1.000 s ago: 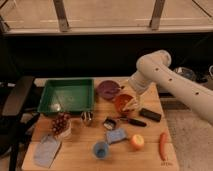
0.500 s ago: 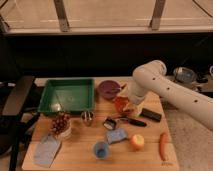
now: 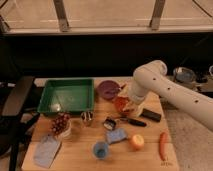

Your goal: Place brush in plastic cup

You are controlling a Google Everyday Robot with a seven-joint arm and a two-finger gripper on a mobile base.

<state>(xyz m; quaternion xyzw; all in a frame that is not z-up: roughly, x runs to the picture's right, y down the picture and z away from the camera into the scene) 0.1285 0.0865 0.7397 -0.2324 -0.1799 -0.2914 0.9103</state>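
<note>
Since one second ago the arm [image 3: 167, 89] has been lowered a little, and the gripper [image 3: 131, 107] has been brought down closer to the table [image 3: 80, 161]; no object on the table is seen to have been displaced. The brush [image 3: 120, 121] is lying flat on the wood, near the middle of the table, with its squarish head toward the left and its black handle pointing to the right. It is not held by anything. The plastic cup [image 3: 100, 149] is standing upright near the front edge, below and left of the brush and apart from it. Between them, a blue sponge [image 3: 116, 135] is placed just beside the brush head. The gripper is found just above the brush handle, over an orange bowl [image 3: 120, 103]; whether it is apart or together cannot be told. A flat black block [image 3: 150, 115] is lying just right of the gripper. Behind the orange bowl a purple bowl [image 3: 107, 90] is seen. To the left, a small metal cup [image 3: 87, 118], a bunch of grapes [image 3: 60, 123] and a green tray [image 3: 67, 81] are located. A grey cloth [image 3: 47, 151] is laid at the front left corner. At the front right, a round yellow-orange fruit [image 3: 136, 142] and a carrot [image 3: 162, 145] are placed.
</note>
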